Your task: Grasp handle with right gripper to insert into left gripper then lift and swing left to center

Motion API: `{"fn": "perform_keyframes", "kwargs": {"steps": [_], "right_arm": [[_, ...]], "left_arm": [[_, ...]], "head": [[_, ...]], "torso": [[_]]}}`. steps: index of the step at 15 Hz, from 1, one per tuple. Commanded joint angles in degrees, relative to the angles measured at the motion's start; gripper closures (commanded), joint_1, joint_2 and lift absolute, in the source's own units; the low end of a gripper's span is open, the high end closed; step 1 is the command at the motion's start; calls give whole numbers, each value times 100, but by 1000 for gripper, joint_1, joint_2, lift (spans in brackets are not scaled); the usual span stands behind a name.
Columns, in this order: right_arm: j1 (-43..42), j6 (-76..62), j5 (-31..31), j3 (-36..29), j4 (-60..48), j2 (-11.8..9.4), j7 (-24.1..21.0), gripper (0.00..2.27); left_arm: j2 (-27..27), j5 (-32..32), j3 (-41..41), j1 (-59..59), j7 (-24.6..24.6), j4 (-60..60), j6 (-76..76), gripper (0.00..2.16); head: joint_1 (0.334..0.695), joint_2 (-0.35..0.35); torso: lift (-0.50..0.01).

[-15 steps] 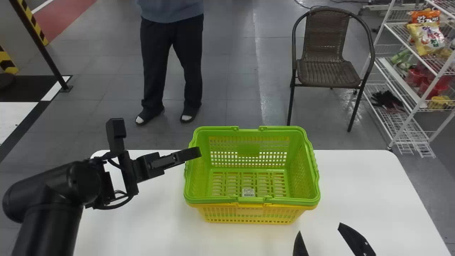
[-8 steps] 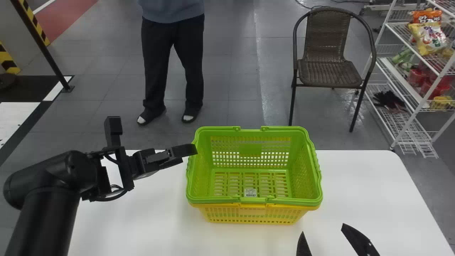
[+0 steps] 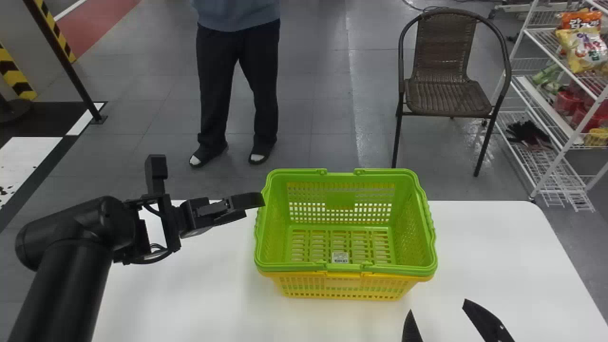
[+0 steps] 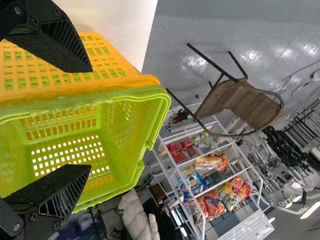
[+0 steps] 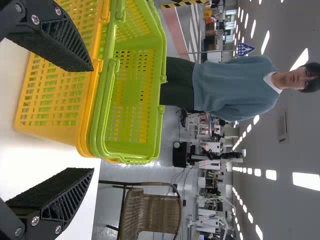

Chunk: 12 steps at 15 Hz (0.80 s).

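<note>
A green basket [image 3: 346,268] sits nested in a yellow basket [image 3: 342,287] on the white table, its handles folded along the rim. My left gripper [image 3: 209,183] stands open at the baskets' left side, one finger reaching to the green rim. Near the front edge, right of the baskets, my right gripper [image 3: 439,316] is open and empty. In the left wrist view, the green basket [image 4: 132,95] lies beyond the parted left gripper [image 4: 91,117]. The right wrist view has the yellow basket [image 5: 55,100] past the open right gripper [image 5: 93,118].
The white table [image 3: 498,251] extends to both sides of the baskets. Behind it are a wicker chair [image 3: 444,95] and, at the far right, a wire shelf [image 3: 565,128] with snack bags.
The whole head view has shifted slightly, with everything sliding right in it. My left gripper has tilted and moved a little beside the basket; the right one stays open near the front edge.
</note>
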Motion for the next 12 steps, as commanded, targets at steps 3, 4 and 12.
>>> {"fn": "perform_keyframes", "kwargs": {"steps": [3,4,12], "right_arm": [[-1,0,0,-9,17,0,1,103],[-1,0,0,-17,26,0,-8,103],[-1,-18,-9,-61,70,0,-8,103]], "left_arm": [[-26,36,-134,-14,-84,34,32,137],[-35,36,-187,-14,-119,34,50,137],[-52,133,-222,-23,-189,-10,85,137]], "head": [[695,75],[695,71],[695,41]], "torso": [[0],[0],[0]]}}
